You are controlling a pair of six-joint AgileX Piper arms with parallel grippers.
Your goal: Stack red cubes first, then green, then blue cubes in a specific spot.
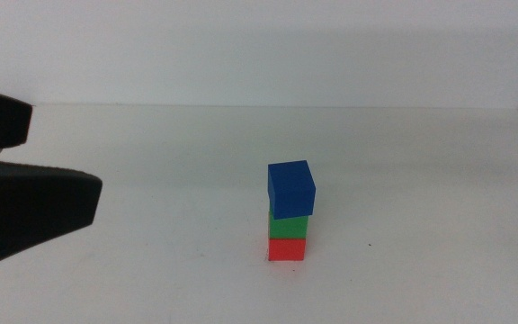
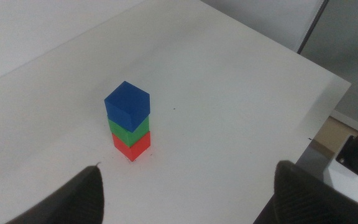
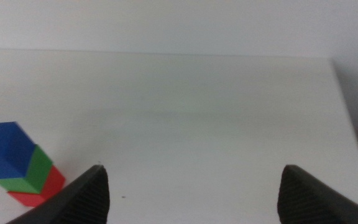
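Left claw [image 2: 188,193] wide, stack [image 1: 290,211] apart.

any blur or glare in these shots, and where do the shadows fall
Middle view: the left gripper looms dark and blurred at the picture's left side, while the small matte blue cube, green cube and red cube stay sharp, with hardly any shadow. Left wrist view: soft, even light on the white table, no glare. Right wrist view: hazy, washed-out tabletop.
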